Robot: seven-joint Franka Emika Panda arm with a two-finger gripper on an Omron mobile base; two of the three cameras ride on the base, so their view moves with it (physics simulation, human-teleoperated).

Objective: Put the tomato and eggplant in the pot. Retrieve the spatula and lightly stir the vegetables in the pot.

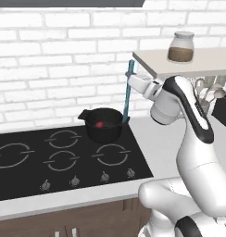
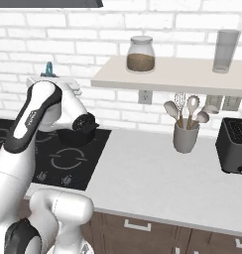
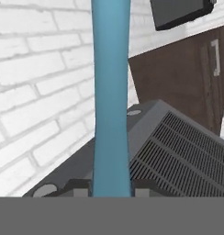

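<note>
Slim, smooth light-blue spatula held near upright, clenched in the fingers by its upper handle, lower end dipping into the pot's right rim. Squat matte black pot on the glossy black cooktop, rear right burner, near the surface's back edge. Small round red tomato inside.

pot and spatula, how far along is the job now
Done: the tomato lies in the pot on the stove; I cannot make out an eggplant. In hand: the gripper is shut on the spatula, held upright, its lower end at the pot's right rim. Left: stirring the vegetables lightly.
</note>
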